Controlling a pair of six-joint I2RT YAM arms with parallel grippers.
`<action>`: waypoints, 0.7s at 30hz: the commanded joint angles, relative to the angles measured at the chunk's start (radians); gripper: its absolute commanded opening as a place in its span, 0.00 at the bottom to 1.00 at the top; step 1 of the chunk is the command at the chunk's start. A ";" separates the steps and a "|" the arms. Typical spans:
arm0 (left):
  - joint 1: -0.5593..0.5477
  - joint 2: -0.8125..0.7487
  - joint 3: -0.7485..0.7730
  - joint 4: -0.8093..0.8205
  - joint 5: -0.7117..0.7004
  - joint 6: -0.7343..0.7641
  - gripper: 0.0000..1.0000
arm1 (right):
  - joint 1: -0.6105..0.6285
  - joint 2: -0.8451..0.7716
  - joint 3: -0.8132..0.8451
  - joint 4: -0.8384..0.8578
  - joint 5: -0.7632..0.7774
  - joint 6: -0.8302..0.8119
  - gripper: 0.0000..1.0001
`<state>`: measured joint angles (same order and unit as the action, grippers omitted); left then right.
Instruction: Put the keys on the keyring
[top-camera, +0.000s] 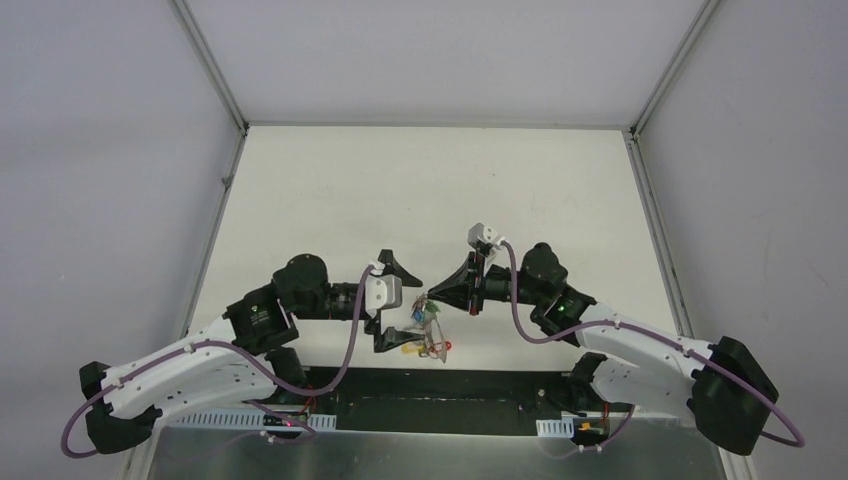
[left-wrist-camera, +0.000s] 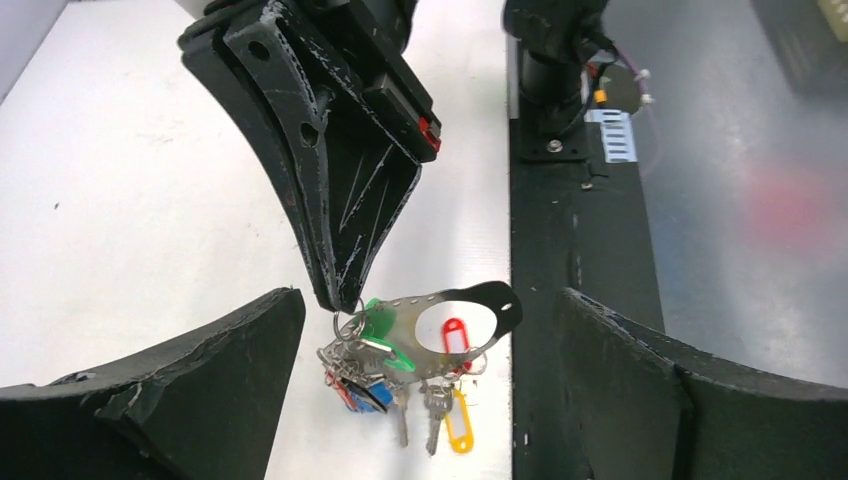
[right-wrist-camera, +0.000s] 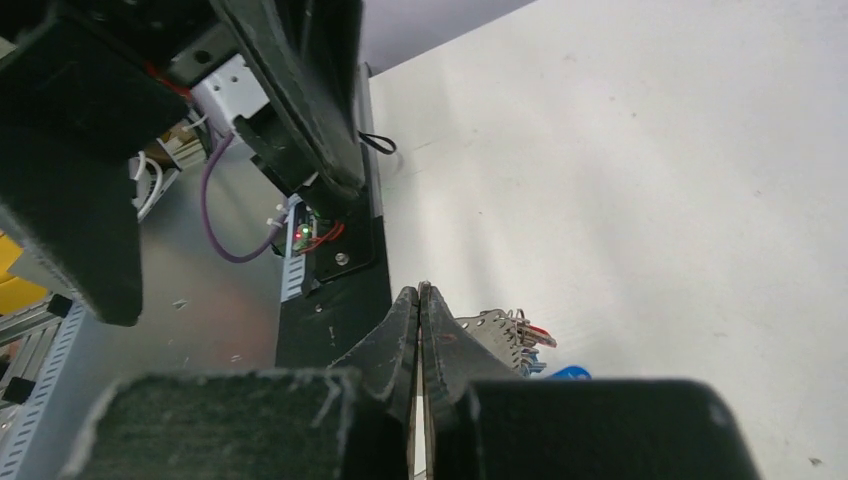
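White table (top-camera: 430, 190), black plate (top-camera: 440, 385) at near edge

metal keyring (left-wrist-camera: 346, 327), glossy plastic tags (left-wrist-camera: 458, 421)

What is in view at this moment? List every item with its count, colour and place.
oval plastic key tags: four; green, red, yellow, blue; together in one bunch under the right gripper's tip
small metal keys: at least two blades visible, the rest hidden; grey; at the bottom of the bunch
thin wire keyring: one; grey; at the top of the bunch
table: one; white; beneath the bunch
base strip: one; black; along the table's near edge
left gripper: one; black; open, a finger on each side of the bunch, touching nothing
right gripper: one; black; shut, pinching the thin wire keyring
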<state>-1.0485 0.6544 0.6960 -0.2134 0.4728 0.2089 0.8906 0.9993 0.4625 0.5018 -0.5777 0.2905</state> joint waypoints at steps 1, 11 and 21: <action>-0.007 0.044 0.065 -0.036 -0.108 -0.077 0.99 | -0.071 0.029 -0.003 0.046 -0.056 0.027 0.00; -0.007 0.130 0.102 -0.110 -0.199 -0.164 0.99 | -0.242 0.073 -0.041 0.044 -0.128 0.056 0.00; -0.006 0.164 0.088 -0.119 -0.306 -0.262 0.99 | -0.385 0.030 -0.116 -0.002 -0.136 0.049 0.00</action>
<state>-1.0481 0.8009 0.7513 -0.3363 0.2390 0.0128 0.5457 1.0721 0.3656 0.4953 -0.6937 0.3355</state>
